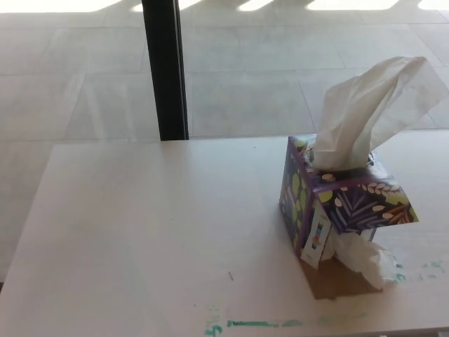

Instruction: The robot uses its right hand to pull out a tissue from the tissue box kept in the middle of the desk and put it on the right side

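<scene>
1. Pale surface fills my head view; green marks run along its near edge.
2. Crumpled tissue lies against the tissue box, right of centre.
3. Next tissue stands upright from the box top, free to pinch.
4. Neither robot hand is in view; both are set partly open.
5. Black post stands beyond the far edge, clear of any reach.

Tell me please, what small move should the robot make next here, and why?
Probably bring the right hand into view, toward the tissue standing up from the top of the tissue box. Neither hand shows in the head view, so nothing grips the tissue yet. The box sits on the desk, torn open, with another crumpled tissue under its near side, so a slow pull seems wise.
</scene>
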